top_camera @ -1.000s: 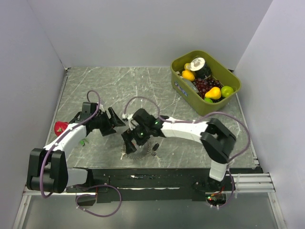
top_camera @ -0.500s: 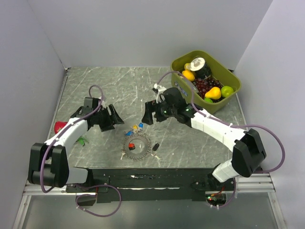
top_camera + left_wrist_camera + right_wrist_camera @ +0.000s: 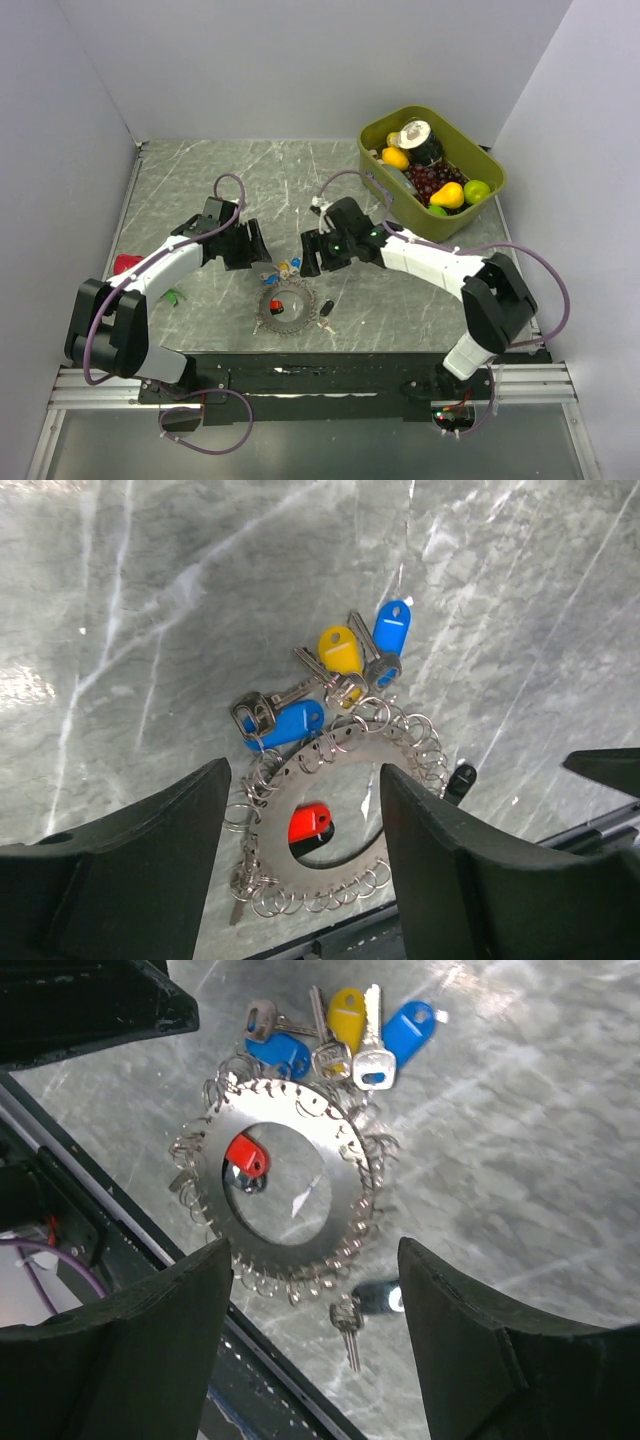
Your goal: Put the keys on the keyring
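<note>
Keyring (image 3: 290, 1103) lies flat on the bench (image 3: 200, 180) near its front edge, with a red key (image 3: 247, 1155) inside its hole and blue and yellow keys (image 3: 347, 1010) just beside its far rim. Above it, the left fingers (image 3: 120, 870) and right fingers (image 3: 480, 1360) hang apart, holding nothing.

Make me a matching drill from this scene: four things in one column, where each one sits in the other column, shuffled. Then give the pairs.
Things:
1. red key
2. yellow key
3. black key
4. green bin

Places:
A. far right corner, holding fruit
B. inside the central hole of the keyring
C. between two blue keys, just outside the ring
D. beside the ring, away from the coloured keys

Pairs: 1-B, 2-C, 3-D, 4-A
</note>
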